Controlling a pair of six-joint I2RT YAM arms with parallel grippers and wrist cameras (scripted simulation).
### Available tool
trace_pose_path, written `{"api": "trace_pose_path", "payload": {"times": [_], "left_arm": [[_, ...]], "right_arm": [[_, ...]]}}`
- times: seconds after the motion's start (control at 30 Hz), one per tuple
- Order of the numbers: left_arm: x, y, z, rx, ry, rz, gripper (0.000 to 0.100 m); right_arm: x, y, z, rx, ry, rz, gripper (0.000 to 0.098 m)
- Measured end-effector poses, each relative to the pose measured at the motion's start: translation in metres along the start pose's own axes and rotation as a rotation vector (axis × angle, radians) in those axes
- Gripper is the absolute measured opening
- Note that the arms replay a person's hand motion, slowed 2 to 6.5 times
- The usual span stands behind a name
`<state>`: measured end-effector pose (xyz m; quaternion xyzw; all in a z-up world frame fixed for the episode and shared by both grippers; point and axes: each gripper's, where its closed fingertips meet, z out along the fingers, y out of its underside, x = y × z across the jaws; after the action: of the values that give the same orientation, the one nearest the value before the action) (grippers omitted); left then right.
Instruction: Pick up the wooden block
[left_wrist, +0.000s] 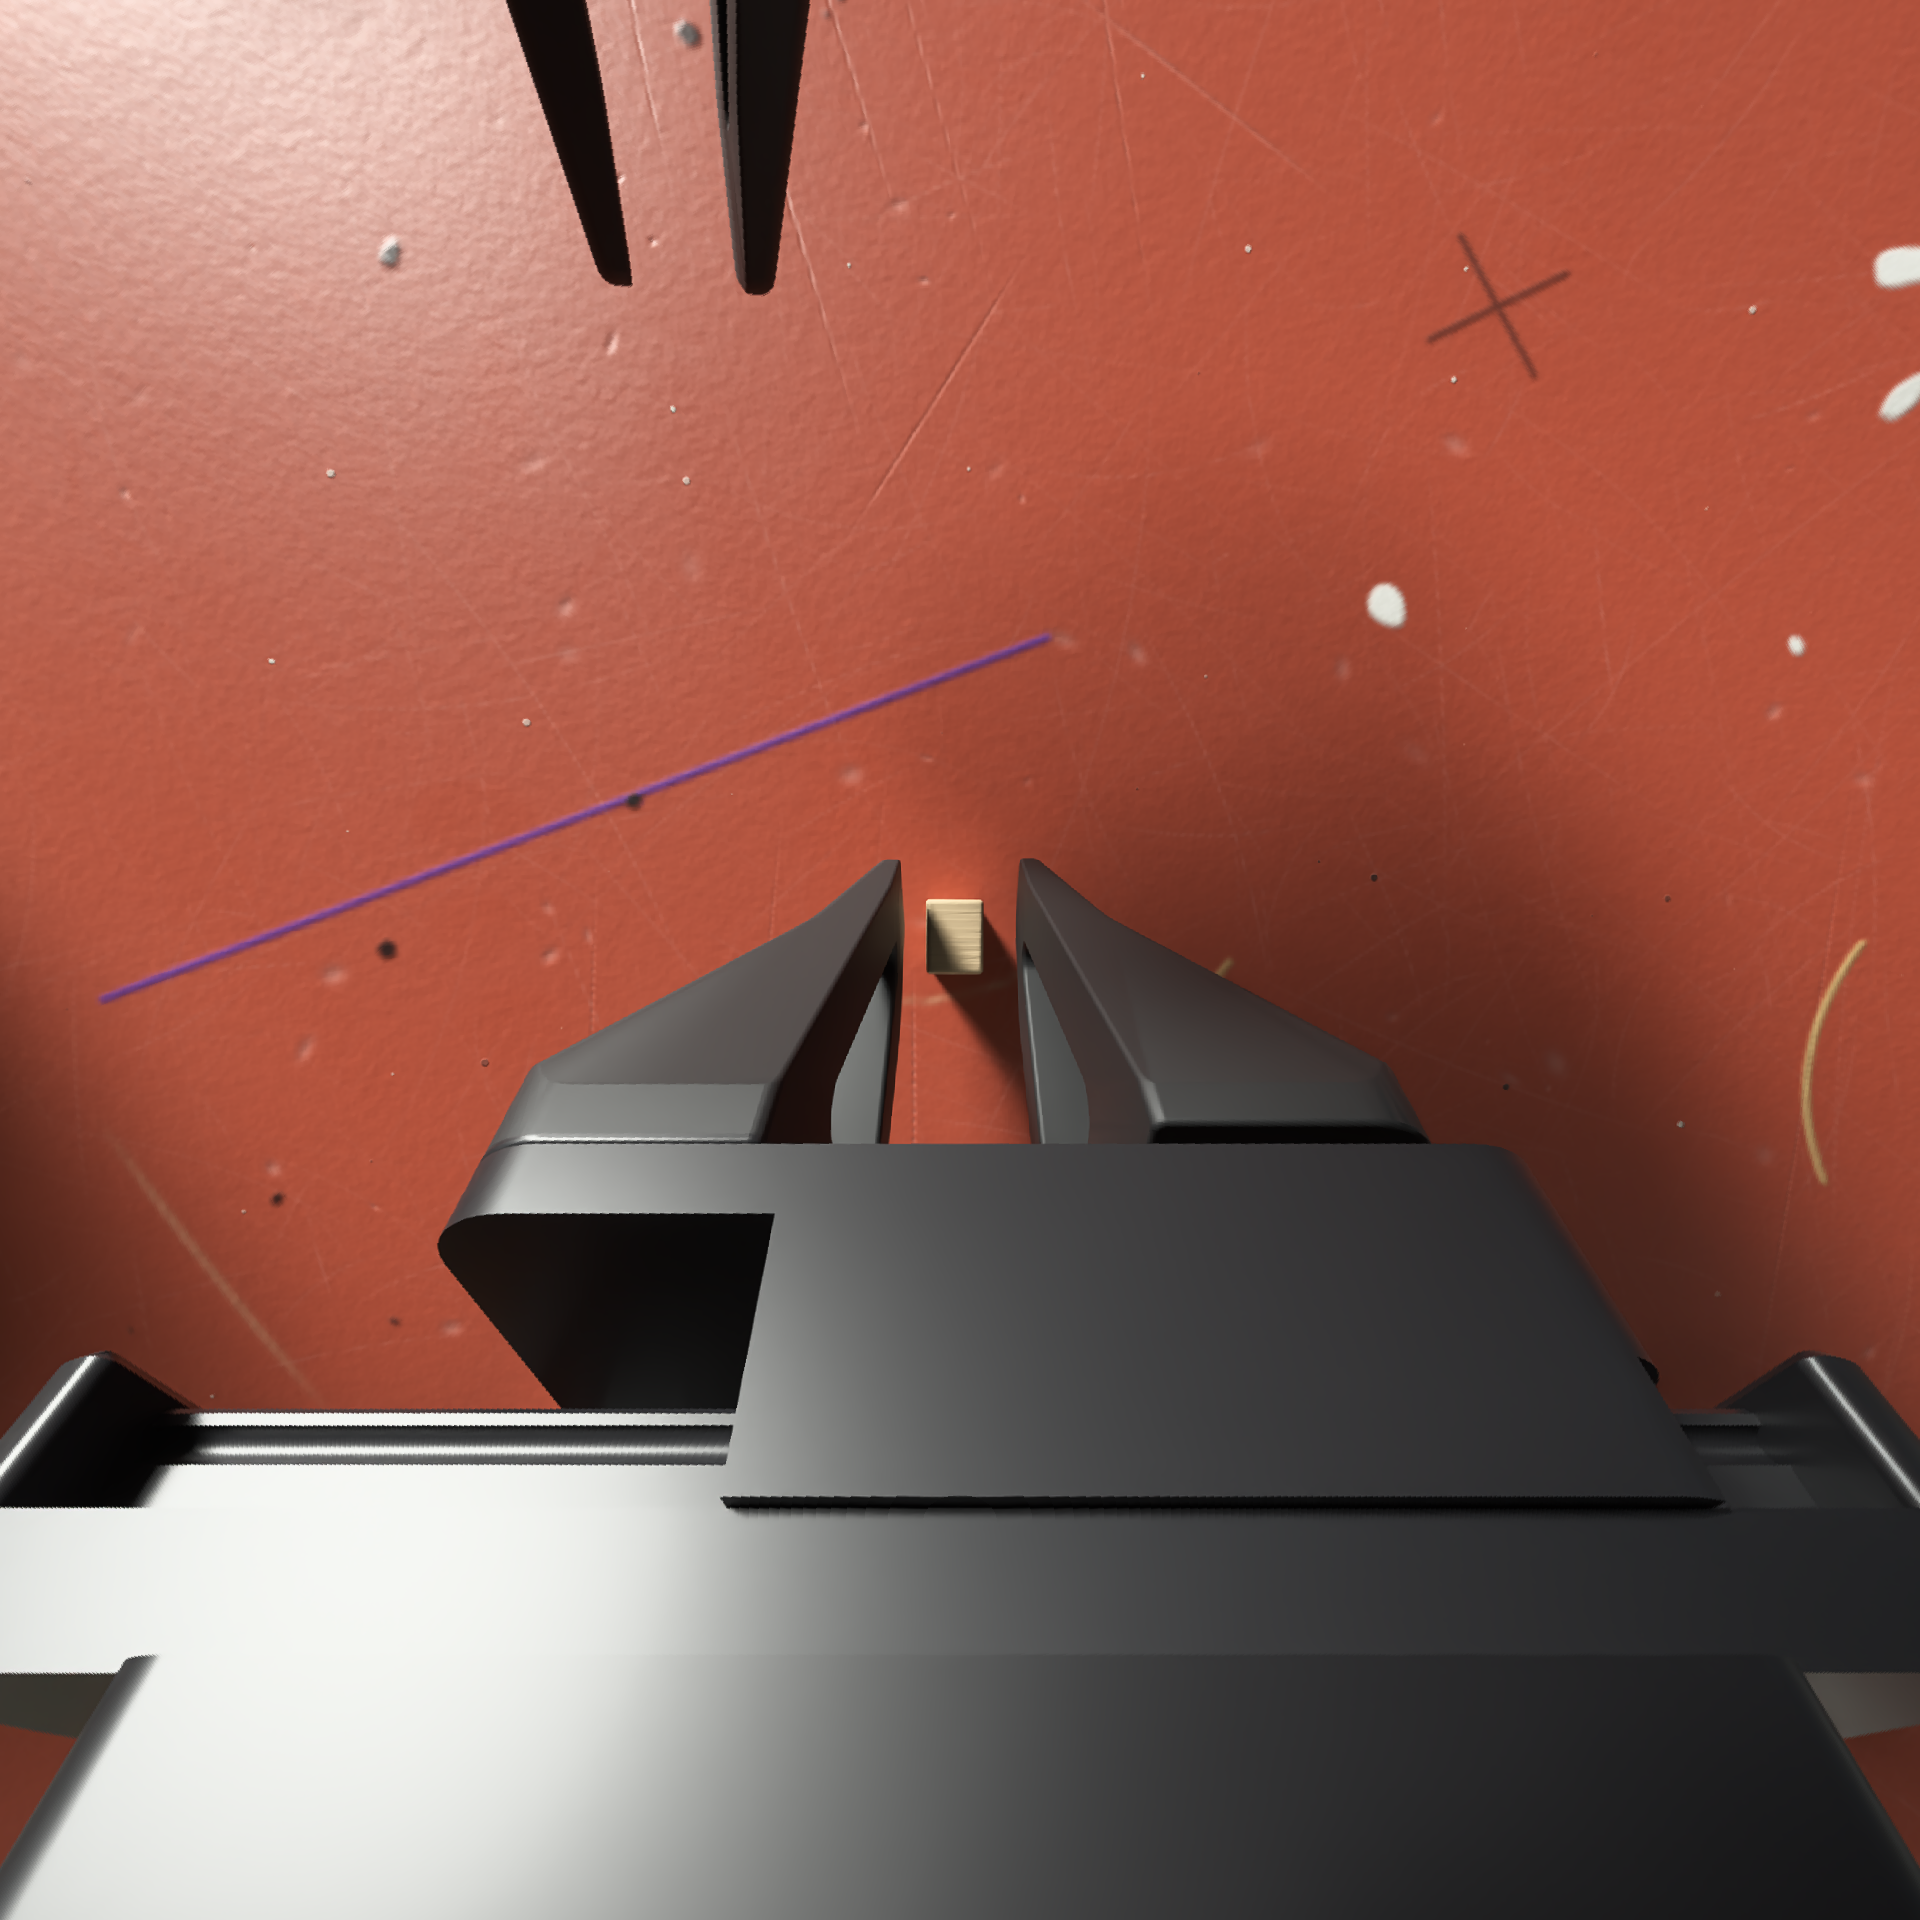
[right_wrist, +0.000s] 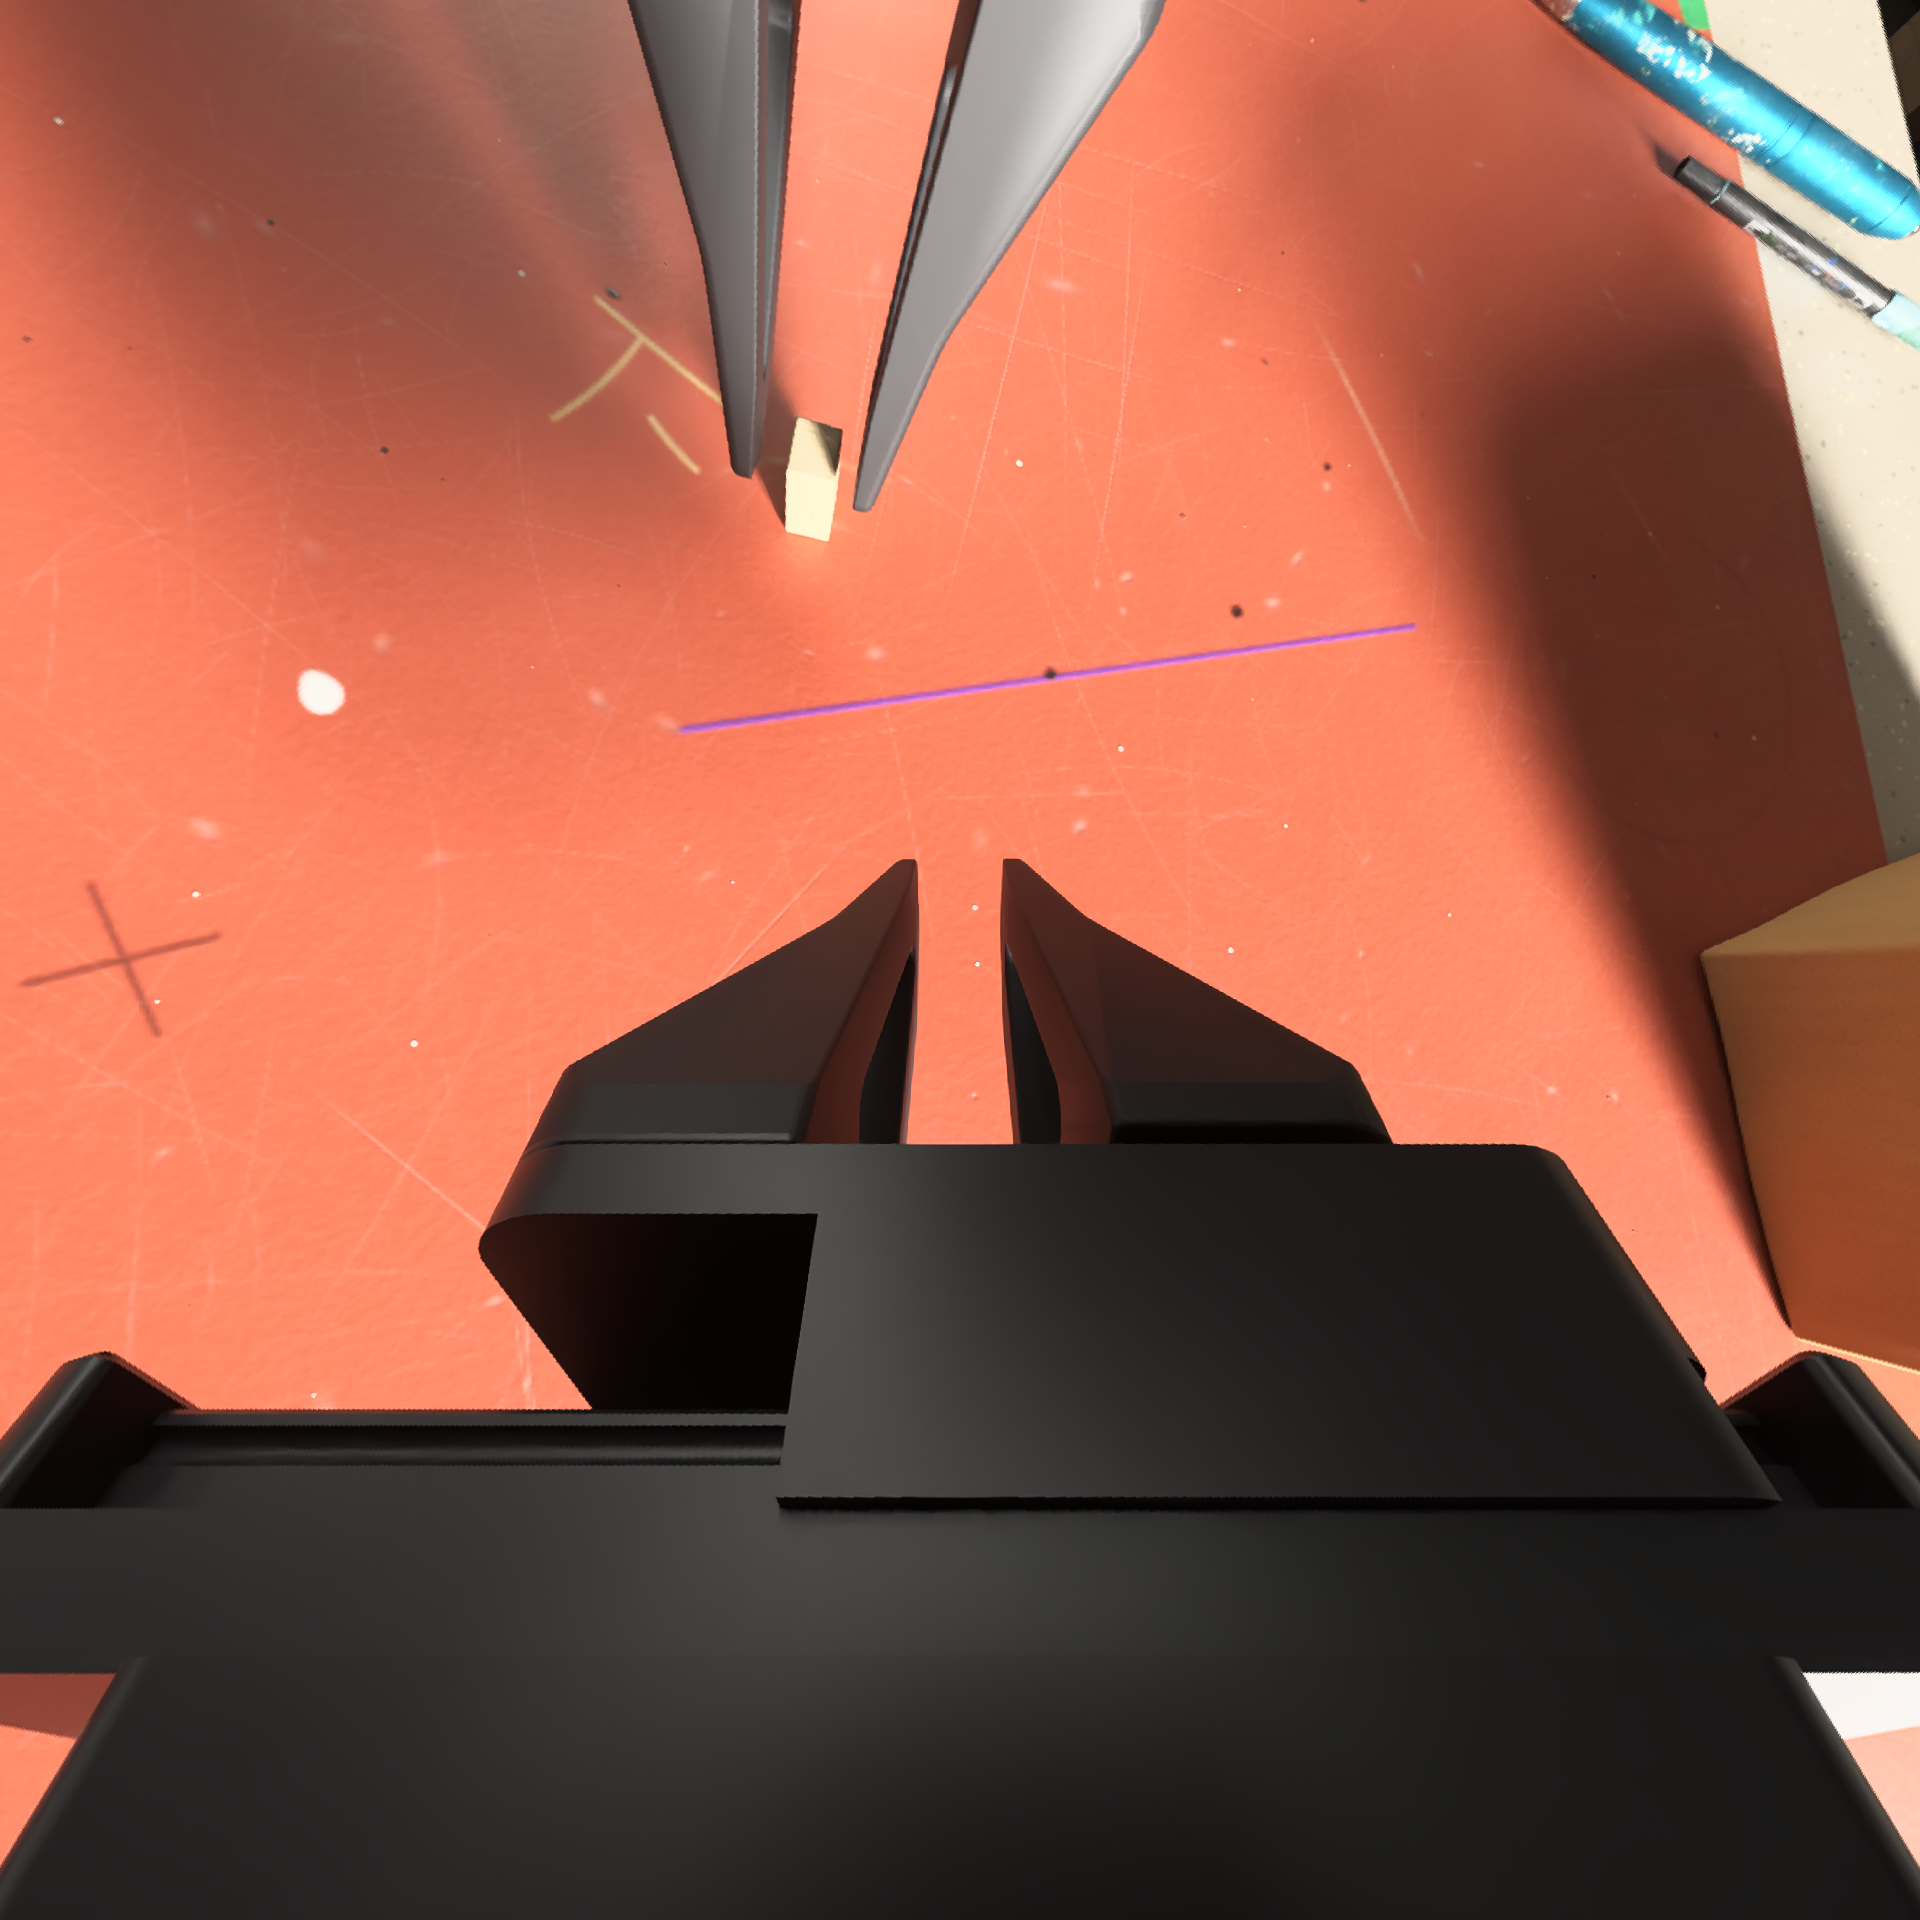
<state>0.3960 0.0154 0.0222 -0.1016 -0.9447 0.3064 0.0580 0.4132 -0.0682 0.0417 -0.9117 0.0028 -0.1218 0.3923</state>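
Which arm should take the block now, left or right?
Left. The left gripper already straddles the block, fingers open with a gap on each side. The right gripper is farther off, with nothing between its fingers.

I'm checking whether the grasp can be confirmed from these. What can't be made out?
- Contact between the left hand and the wooden block: gaps show in the left wrist view.
- Brown box: cut by the right wrist view's edge.
- Pens: cut at the corner.

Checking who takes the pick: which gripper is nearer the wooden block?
Left. The left gripper has its open fingers either side of the block; the right gripper hangs well away from it, across the purple line.
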Motion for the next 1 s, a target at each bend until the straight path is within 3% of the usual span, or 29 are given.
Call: {"api": "trace_pose_path", "payload": {"times": [0.33,0.57,1.0], "left_arm": [[-0.001,0.004,0.005,-0.019,-0.008,0.010,0.008],[-0.003,0.002,0.006,-0.014,-0.027,0.024,0.009],[-0.015,-0.032,-0.004,0.144,-0.161,0.051,0.009]], "right_arm": [[-0.008,-0.009,-0.001,0.045,-0.041,0.012,0.0115],[-0.013,-0.017,0.000,0.085,-0.063,0.016,0.0112],[-0.012,-0.035,0.006,0.153,0.026,0.007,0.0120]]}}
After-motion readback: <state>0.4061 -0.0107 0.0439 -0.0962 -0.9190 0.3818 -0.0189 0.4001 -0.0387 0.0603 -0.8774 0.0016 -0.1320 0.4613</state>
